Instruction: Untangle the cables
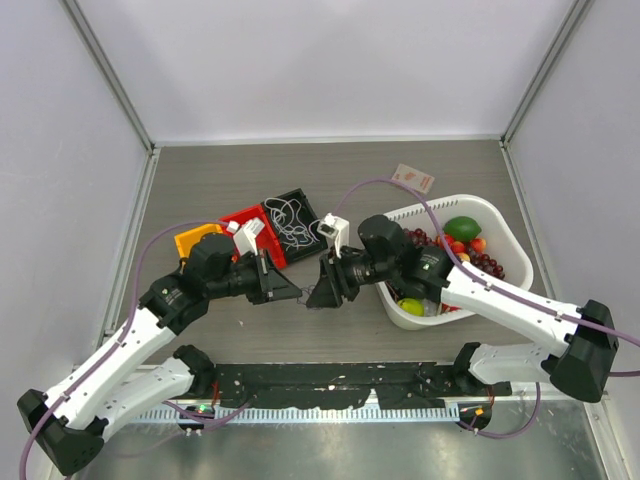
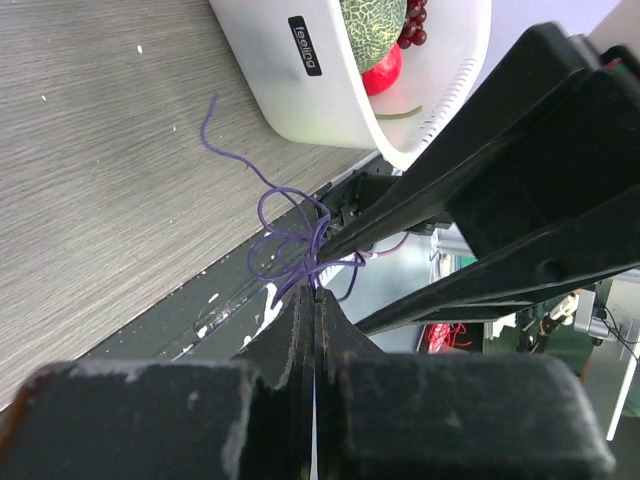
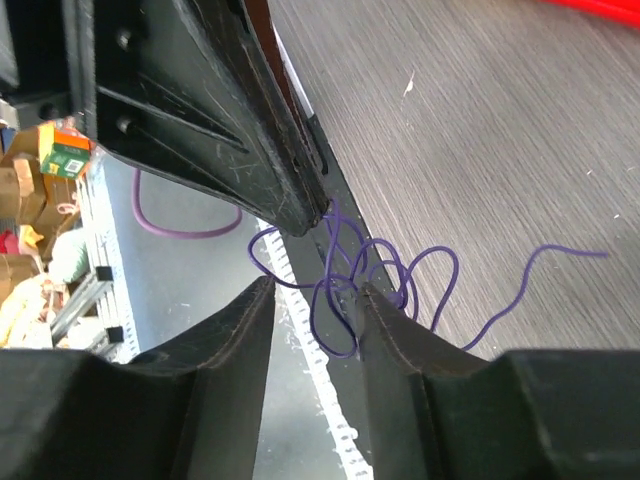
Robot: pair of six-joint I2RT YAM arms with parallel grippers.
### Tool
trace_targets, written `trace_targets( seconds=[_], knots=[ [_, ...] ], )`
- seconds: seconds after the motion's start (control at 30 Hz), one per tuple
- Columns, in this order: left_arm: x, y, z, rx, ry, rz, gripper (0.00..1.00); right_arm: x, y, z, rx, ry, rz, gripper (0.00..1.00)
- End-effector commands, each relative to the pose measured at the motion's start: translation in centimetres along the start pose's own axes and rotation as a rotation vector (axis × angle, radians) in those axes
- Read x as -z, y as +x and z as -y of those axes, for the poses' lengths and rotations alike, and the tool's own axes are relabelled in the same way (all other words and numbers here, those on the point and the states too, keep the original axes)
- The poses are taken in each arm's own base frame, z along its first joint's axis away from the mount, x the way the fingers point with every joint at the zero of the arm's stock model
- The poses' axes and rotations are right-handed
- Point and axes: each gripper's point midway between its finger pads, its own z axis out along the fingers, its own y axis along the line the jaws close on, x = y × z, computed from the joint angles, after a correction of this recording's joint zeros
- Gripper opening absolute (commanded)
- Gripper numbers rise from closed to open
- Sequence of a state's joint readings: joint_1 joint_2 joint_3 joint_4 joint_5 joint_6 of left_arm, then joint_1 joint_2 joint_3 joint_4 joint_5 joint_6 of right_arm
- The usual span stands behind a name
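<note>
Left pincer (image 2: pixel 315 292) pinching purple cable (image 3: pixel 457 272), partly hidden

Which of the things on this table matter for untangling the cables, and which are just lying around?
For the job: purple cord, pinched in the shut left tool and looped between the open jaws of the right tool; white cord in the black tray.
Lying about: white basket of fruit, red tray, orange tray, small packet.

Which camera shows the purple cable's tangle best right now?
Right wrist: the purple cable spreads its loops between the open fingers of the right gripper. Left wrist shows the bunch pinched at the shut left gripper. Top external barely shows it, between the grippers.
</note>
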State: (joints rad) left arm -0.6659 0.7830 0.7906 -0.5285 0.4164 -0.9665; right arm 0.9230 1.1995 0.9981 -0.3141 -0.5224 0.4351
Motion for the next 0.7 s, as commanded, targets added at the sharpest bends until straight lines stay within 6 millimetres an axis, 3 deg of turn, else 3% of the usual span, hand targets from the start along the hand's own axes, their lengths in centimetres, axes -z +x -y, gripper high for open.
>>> trace_targets(
  seconds=[0.0, 0.17, 0.37, 0.4, 0.43, 0.53, 0.6, 0.67],
  knots=[
    [1.0, -0.6, 2.3, -0.021, 0.069, 0.010, 0.00, -0.7, -0.3, 0.0, 0.032, 0.024, 0.019, 0.40],
    [1.1, -0.4, 1.4, -0.029, 0.024, 0.010, 0.00, 0.5, -0.8, 1.2, 0.023, 0.143, 0.035, 0.03],
    [1.8, -0.6, -1.8, -0.063, -0.166, 0.018, 0.01, 2.9, -1.6, 0.7, 0.073, 0.202, 0.030, 0.01],
    [1.9, -0.7, -2.4, -0.070, -0.205, 0.020, 0.07, 3.1, -1.8, 0.3, 0.076, 0.192, 0.034, 0.01],
    [2.1, -0.8, -2.6, -0.075, -0.226, 0.019, 0.21, 3.3, -2.0, -0.4, 0.077, 0.168, 0.037, 0.01],
    [2.1, -1.2, -1.8, -0.082, -0.189, 0.043, 0.53, 3.5, -2.9, -2.1, 0.049, 0.106, 0.066, 0.00],
    [2.2, -1.6, -0.9, -0.076, -0.138, 0.073, 0.65, 3.5, -3.7, -3.0, 0.030, 0.066, 0.095, 0.01],
    [2.3, -1.9, 0.7, -0.069, -0.052, 0.105, 0.69, 3.5, -4.6, -3.5, 0.000, 0.045, 0.128, 0.01]
  ],
)
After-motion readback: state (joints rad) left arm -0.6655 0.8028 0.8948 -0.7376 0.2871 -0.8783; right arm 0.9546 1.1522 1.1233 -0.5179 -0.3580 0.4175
